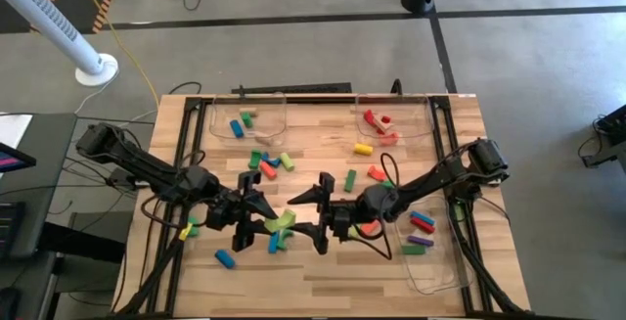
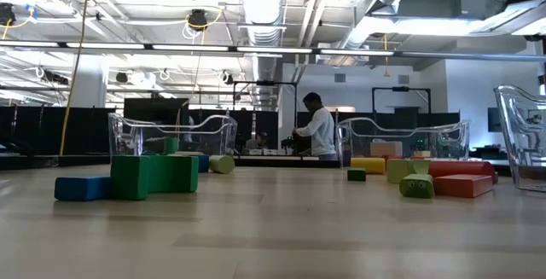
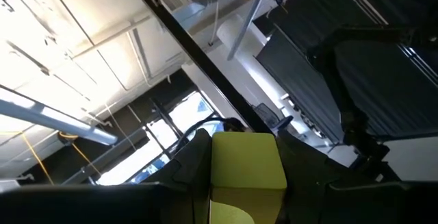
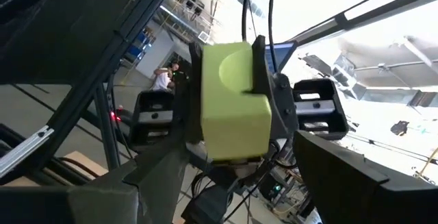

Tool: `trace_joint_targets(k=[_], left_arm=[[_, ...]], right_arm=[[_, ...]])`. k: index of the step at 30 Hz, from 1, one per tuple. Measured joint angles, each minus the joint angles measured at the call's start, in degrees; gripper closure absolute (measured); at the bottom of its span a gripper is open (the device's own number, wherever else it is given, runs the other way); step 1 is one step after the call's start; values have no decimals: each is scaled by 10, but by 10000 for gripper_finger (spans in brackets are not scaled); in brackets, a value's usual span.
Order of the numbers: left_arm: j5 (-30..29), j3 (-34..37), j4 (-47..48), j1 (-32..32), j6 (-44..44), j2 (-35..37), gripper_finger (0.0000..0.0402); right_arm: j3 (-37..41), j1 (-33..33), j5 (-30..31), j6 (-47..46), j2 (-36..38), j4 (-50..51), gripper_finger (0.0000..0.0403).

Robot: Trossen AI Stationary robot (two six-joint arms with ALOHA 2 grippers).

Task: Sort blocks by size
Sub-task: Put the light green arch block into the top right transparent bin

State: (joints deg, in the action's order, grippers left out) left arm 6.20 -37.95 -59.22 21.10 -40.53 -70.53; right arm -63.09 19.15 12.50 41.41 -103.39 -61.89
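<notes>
Two sets of fingers: left gripper point(image 1: 262, 214) pinching a lime block point(image 1: 284, 221), right gripper point(image 1: 318, 212) spread wide beside it

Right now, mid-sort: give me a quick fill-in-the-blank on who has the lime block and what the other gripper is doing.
1. The lime-green block is clamped in the ____ gripper.
2. The right gripper faces that block with its jaws ____.
3. In the high view, the clear tray at the table's right edge holds blue, red, purple and ____ blocks.

Missing words: left; open; green
</notes>
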Motion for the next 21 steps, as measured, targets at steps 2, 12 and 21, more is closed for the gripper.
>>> trace_joint_targets(k=[2,12,21], left_arm=[[0,0,1,0,0,0,275],[-5,0,4,-6,-1,0,275],[-4,0,4,-15,12,0,274]], right_arm=[[0,0,0,0,0,-3,101],[-3,0,-9,-15,0,0,126],[-5,0,-22,-25,0,1,146]])
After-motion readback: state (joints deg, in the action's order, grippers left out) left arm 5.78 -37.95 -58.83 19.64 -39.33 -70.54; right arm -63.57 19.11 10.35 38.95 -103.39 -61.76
